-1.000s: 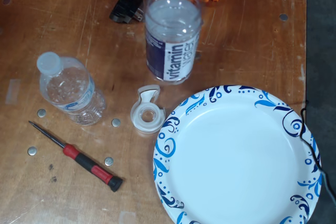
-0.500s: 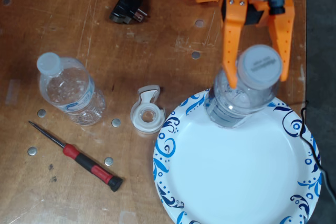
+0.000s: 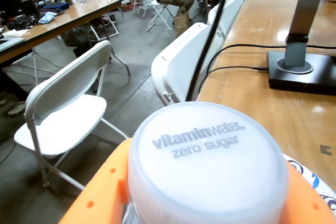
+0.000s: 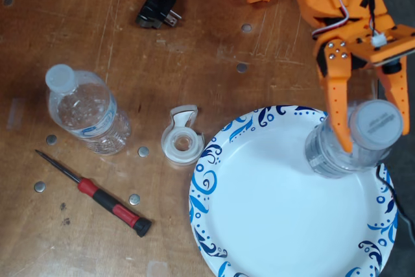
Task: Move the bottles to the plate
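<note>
A clear bottle (image 4: 337,157) with a white cap (image 3: 205,166) reading "vitaminwater zero sugar" stands upright on the right part of the white plate (image 4: 259,205) with the blue swirl rim. The plate's rim also shows in the wrist view (image 3: 316,181). My orange gripper (image 4: 375,139) has a finger on each side of this bottle and is shut on it. In the wrist view the orange fingers (image 3: 100,195) flank the cap. The second bottle (image 4: 84,111), ribbed with a blue-white label, stands on the wooden table at the left, far from the gripper.
A white tape dispenser (image 4: 181,137) sits just left of the plate. A red-and-black screwdriver (image 4: 94,192) lies at lower left, and a black plug adapter (image 4: 157,6) at the top. Several small metal discs dot the table. A black lamp base (image 3: 302,69) and white folding chairs (image 3: 63,108) show beyond.
</note>
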You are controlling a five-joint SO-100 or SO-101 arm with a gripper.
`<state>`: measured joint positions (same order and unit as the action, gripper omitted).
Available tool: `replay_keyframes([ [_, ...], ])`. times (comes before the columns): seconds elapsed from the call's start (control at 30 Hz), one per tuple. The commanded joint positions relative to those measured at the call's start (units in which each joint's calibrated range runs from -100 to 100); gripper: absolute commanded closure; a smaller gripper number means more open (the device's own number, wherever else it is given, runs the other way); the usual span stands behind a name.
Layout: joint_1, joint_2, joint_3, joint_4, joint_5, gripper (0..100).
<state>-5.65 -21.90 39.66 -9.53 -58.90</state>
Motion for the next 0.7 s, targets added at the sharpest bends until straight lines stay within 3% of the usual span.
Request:
replay_keyframes([
  [0.0, -0.9, 1.3, -2.8, -5.3, -0.2, 96],
  [0.37, -0.1, 2.3, -0.4, -6.7, 2.2, 96],
  [0.67, 1.1, 2.3, 7.6, -16.0, 4.4, 97],
])
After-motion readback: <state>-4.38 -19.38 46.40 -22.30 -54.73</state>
